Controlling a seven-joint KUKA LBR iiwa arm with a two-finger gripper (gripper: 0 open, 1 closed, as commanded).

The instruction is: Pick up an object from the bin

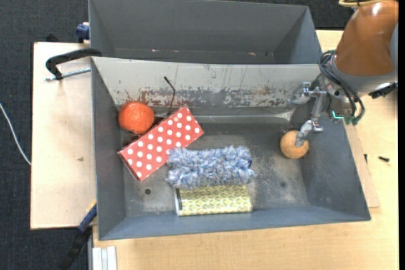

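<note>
Seemingly nothing is lifted yet: the gripper [308,129] hangs just beside a small tan ball [294,147] at the right of the bin [202,25], open or closed I cannot tell, so grasping and lifting remain.

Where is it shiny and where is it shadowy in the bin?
In the camera view, the bin's scuffed back wall is brightest; the floor has a pale sheen near the tan ball; the near wall and the corner by the orange ball look darker; the arm's orange cover carries a soft highlight.
</note>
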